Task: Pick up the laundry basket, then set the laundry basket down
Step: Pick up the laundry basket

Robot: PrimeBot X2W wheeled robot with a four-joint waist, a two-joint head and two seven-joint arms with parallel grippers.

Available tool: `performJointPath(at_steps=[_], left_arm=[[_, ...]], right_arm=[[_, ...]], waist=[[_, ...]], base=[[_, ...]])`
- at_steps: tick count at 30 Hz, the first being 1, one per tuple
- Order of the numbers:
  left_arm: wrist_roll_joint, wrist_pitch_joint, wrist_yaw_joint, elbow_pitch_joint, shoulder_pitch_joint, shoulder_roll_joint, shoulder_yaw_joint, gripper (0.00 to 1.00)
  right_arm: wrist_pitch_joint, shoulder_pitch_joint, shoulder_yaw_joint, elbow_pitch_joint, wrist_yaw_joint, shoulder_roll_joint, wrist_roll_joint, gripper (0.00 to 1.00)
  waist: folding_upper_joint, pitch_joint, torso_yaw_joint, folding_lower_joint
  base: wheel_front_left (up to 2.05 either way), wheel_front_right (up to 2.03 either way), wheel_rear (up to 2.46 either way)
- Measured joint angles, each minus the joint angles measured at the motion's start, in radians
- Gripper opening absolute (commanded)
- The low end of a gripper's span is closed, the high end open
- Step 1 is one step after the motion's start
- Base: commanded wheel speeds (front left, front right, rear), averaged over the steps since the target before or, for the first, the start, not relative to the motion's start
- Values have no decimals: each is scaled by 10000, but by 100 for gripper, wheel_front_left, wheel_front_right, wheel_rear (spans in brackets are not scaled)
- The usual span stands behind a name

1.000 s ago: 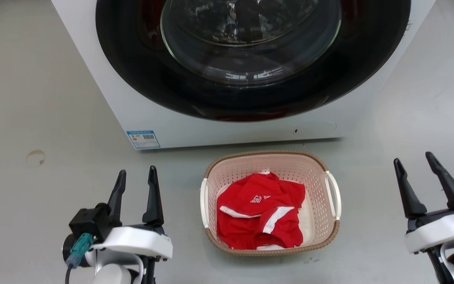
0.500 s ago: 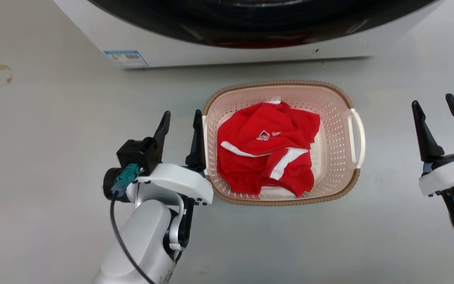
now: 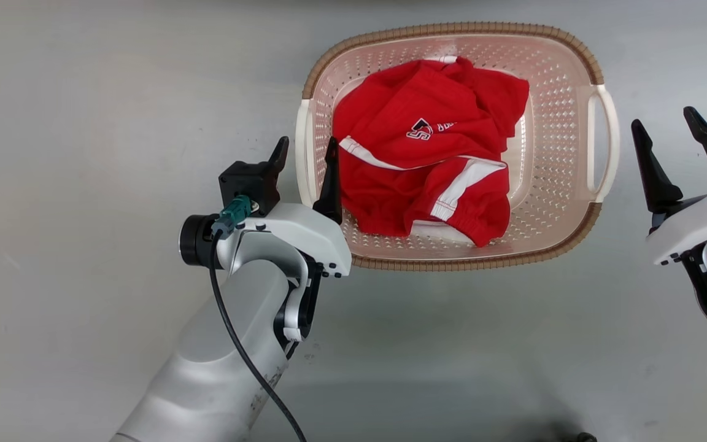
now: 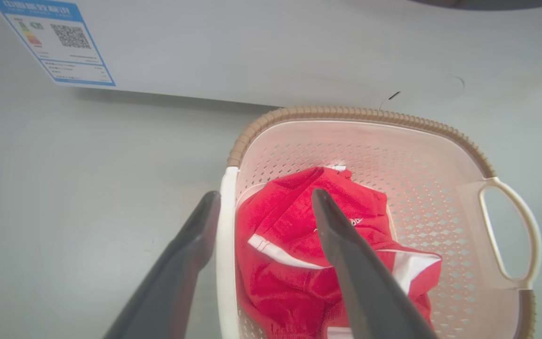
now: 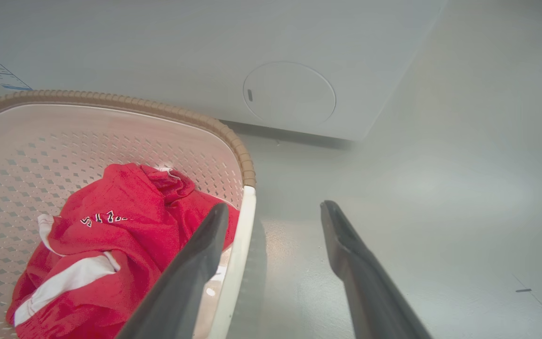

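Overhead, the white washer [image 4: 271, 47] fills the far side of the left wrist view, and the grey floor [image 3: 83, 123] runs out from it. On that floor, just in front of the machine, sits the laundry basket [image 3: 562, 123], not yet lifted, with a crumpled red garment [image 3: 415, 159] inside.

The left gripper [image 3: 307, 144] is spread wide and holds nothing. It straddles the left handle [image 3: 302, 153], one finger outside the basket, one inside beside the cloth. The right gripper [image 3: 663, 120] also gapes empty. It appears to stand just off the right handle [image 3: 611, 141], though height is hard to judge.

As I see it, the risks are a one-sided lift that tips the basket, the inner left finger pinching cloth along with the handle, or the right fingers closing beside their handle and missing it.
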Motion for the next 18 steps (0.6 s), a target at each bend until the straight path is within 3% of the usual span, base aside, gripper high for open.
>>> performJointPath(at_steps=[18], left_arm=[[-606, 0, 303, 855, -1012, -12, -550, 100]], right_arm=[[0, -784, 625, 384, 0, -176, 242, 100]], waist=[[0, 1297, 151, 0]], base=[[0, 0, 0]])
